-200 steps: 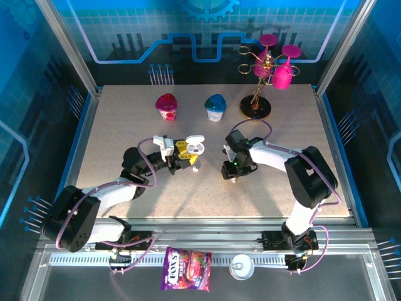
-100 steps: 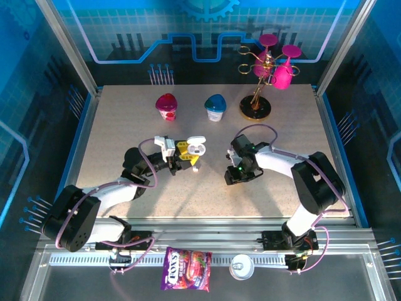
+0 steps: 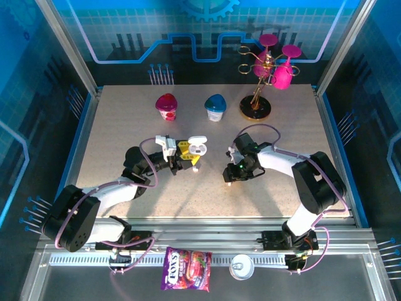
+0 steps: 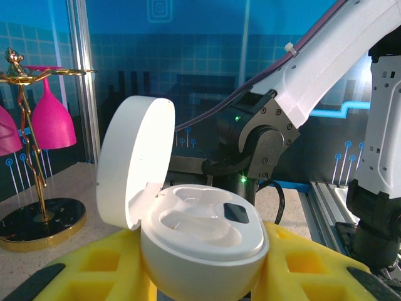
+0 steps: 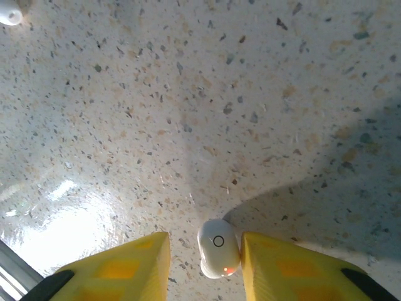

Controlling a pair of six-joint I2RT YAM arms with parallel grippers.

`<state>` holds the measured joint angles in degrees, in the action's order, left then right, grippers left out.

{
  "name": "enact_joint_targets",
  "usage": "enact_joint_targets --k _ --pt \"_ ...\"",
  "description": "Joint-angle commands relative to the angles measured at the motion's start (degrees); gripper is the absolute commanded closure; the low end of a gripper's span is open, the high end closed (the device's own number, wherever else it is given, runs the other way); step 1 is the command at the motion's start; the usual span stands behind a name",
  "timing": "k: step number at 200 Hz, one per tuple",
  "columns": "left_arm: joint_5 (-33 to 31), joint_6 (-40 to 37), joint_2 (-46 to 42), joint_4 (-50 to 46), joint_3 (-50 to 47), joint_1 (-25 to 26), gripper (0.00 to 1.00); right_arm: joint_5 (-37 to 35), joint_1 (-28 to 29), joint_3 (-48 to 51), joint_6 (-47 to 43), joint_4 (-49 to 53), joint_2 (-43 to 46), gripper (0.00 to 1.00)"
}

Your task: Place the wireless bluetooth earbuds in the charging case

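Observation:
My left gripper (image 4: 200, 276) is shut on the white charging case (image 4: 200, 235), whose lid stands open to the left. Its yellow fingers (image 4: 81, 269) press both sides of the case, and both wells look bare. In the top view the case (image 3: 198, 147) sits left of centre with the left gripper (image 3: 188, 154) on it. My right gripper (image 5: 205, 244) points down at the table and stands open around one white earbud (image 5: 218, 246) lying on the surface. That earbud touches the right finger (image 5: 282, 263), with a gap to the left finger. Another earbud (image 5: 9, 12) lies at the far upper left. The right gripper (image 3: 231, 177) is right of centre.
A pink cup (image 3: 166, 105) and a blue cup (image 3: 215, 106) stand at the back. A gold rack (image 3: 257, 100) with pink glasses is at the back right. A candy bag (image 3: 186, 276) and a can (image 3: 241, 268) lie on the front rail.
The right gripper has shifted slightly and its jaws have narrowed around the earbud. The left gripper and the case have stayed put.

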<state>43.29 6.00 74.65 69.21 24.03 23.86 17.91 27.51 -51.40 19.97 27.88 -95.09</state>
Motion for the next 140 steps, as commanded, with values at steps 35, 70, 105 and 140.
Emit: enact_joint_targets --k 35,70,105,140 --pt "0.47 -0.73 0.47 0.13 2.10 0.45 0.70 2.55 -0.90 0.68 0.20 -0.29 0.23 0.69" --pt "0.46 -0.73 0.54 0.16 2.17 0.48 0.70 2.22 -0.88 0.45 -0.27 0.21 -0.96 0.71" --pt "0.48 -0.71 0.49 0.00 2.36 0.49 0.70 1.33 -0.93 -0.44 -0.76 1.12 -1.74 0.73" --pt "0.48 -0.72 0.58 -0.08 2.56 0.49 0.70 0.74 -0.89 -1.05 -0.98 1.56 -2.75 0.74"
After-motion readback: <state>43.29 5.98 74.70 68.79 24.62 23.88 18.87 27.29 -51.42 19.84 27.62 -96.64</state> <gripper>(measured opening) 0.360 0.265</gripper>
